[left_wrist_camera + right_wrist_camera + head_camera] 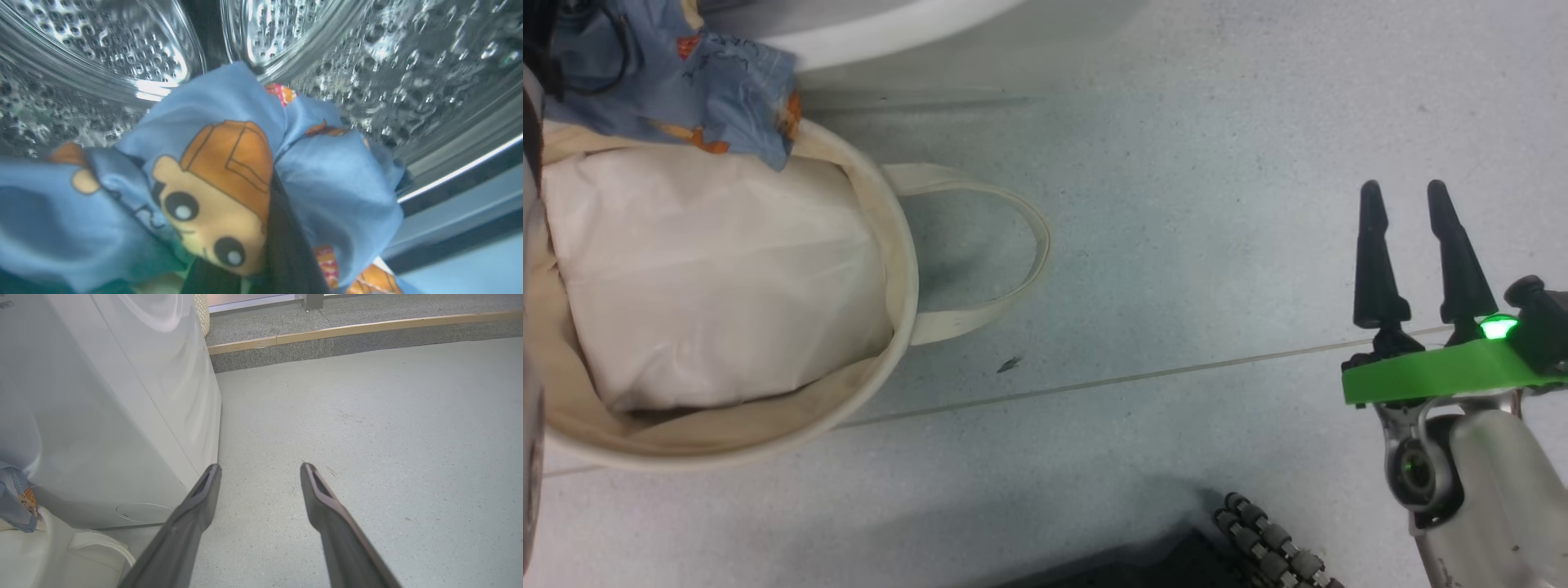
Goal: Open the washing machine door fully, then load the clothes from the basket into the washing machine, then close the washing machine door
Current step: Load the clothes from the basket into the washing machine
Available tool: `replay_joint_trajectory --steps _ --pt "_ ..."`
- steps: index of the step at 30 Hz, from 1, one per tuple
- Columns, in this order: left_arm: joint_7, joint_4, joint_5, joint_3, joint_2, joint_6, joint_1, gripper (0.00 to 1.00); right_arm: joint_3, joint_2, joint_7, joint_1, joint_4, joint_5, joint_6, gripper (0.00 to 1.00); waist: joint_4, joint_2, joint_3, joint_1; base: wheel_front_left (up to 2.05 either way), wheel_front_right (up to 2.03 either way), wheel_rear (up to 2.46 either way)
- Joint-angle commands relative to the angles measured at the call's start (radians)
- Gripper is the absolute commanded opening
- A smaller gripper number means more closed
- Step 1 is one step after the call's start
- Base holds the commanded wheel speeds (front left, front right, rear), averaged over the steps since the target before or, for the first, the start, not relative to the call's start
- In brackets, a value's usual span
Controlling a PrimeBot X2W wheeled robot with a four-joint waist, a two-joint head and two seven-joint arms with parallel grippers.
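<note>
Grey floor (pixel 1176 245): basket (pixel 907 269) holds white padding (pixel 711 278); left hand (pixel 267 204) pinches clothes (pixel 339 179) in the washing machine (pixel 122 49); right hand (pixel 1403 192) gapes empty.

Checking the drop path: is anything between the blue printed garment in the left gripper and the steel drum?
Nothing visible does: the soft blue cartoon-print garment hangs at the mouth of the shiny perforated steel drum, bare drum wall beyond it.

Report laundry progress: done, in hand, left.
Done: the washing machine must be open, since the left end effector is at its steel drum. In hand: it is shut on a blue garment there. Left: release it, deal with the blue cloth over the basket rim, possibly the same garment, and shut the machine. Right end effector open.
</note>
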State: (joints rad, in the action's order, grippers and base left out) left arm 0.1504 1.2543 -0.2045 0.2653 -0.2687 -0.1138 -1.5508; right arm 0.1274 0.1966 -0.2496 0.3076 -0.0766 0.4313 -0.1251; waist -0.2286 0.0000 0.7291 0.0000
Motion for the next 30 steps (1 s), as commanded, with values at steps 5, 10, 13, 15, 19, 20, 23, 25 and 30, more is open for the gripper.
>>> replay_joint_trajectory --steps 5,10,13,15,19,20,23,25,30 --pt "-0.210 0.028 0.029 0.038 -0.043 0.034 -0.003 1.00 0.044 0.000 -0.012 -0.026 0.006 -0.002 -0.006 1.00 -0.019 0.0000 -0.033 0.0000 0.00 0.00 0.00" --pt "-0.272 0.033 0.031 0.054 -0.038 0.055 -0.007 1.00 0.059 -0.003 -0.012 -0.012 -0.002 0.003 -0.006 1.00 -0.023 0.0000 -0.043 0.0000 0.00 0.00 0.00" --pt "-0.222 0.027 0.040 0.065 -0.039 0.068 -0.006 1.00 0.057 -0.004 -0.012 -0.008 -0.005 0.005 -0.006 1.00 -0.019 0.0000 -0.049 0.0000 0.00 0.00 0.00" --pt "-0.151 0.020 0.036 0.062 -0.035 0.090 0.005 1.00 0.055 -0.005 -0.012 -0.005 -0.012 0.005 -0.006 1.00 -0.012 0.0000 -0.057 0.0000 0.00 0.00 0.00" --pt "-0.023 0.018 0.024 0.054 -0.023 0.121 0.036 1.00 0.060 -0.009 -0.012 0.010 -0.018 0.009 -0.006 1.00 0.010 0.0000 -0.085 0.0000 0.00 0.00 0.00" --pt "0.005 0.019 0.018 0.051 -0.017 0.123 0.047 1.00 0.061 -0.009 -0.012 0.011 -0.023 0.010 -0.006 1.00 0.017 0.0000 -0.095 0.0000 0.00 0.00 0.00" --pt "0.072 0.017 -0.004 0.039 0.006 0.114 0.086 1.00 0.063 -0.006 -0.012 0.017 -0.039 0.014 -0.006 1.00 0.042 0.0000 -0.129 0.0000 0.00 0.00 0.00" --pt "0.101 -0.007 -0.009 0.039 0.019 0.109 0.127 1.00 0.066 -0.005 -0.012 0.020 -0.052 0.018 -0.006 1.00 0.058 0.0000 -0.158 0.0000 0.00 0.00 0.00" --pt "0.111 -0.213 -0.032 -0.003 0.036 0.117 0.286 1.00 0.083 0.006 -0.012 0.028 -0.078 0.026 -0.006 1.00 0.098 0.0000 -0.228 0.0000 0.00 0.00 0.00"
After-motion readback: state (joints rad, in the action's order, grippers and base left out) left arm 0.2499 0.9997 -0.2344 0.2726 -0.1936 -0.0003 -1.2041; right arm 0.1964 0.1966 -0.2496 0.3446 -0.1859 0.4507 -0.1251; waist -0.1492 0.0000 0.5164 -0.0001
